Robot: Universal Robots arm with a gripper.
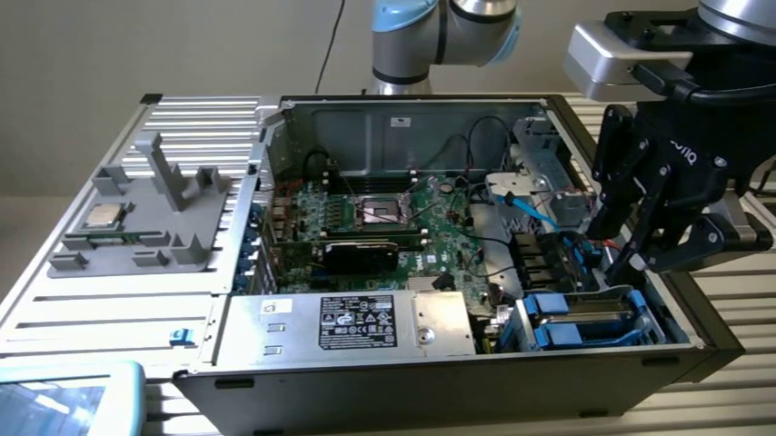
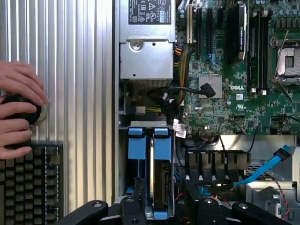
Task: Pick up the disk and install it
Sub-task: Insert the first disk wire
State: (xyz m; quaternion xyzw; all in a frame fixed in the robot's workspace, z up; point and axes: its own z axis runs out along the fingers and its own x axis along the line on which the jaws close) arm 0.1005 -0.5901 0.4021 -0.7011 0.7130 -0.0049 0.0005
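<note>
The disk (image 2: 161,180) stands on edge in the drive bay at the corner of the open computer case, its silver body framed by a blue carrier with two blue end tabs (image 2: 140,145). The same disk (image 1: 580,320) sits low in the case's near corner at the exterior view's right. My gripper (image 1: 624,262) hangs above that bay, apart from the disk. Its dark fingers (image 2: 139,190) stand spread, one on each side of the disk's line. The gripper (image 2: 165,199) is open with nothing held.
A silver power-supply box (image 1: 363,320) lies beside the bay, with the motherboard (image 1: 388,218) behind it. A blue cable (image 2: 267,166) and black wires run close to the bay. A grey fixture (image 1: 152,213) holds a small CPU chip. A person's hand (image 2: 18,108) rests by a keyboard (image 2: 28,187).
</note>
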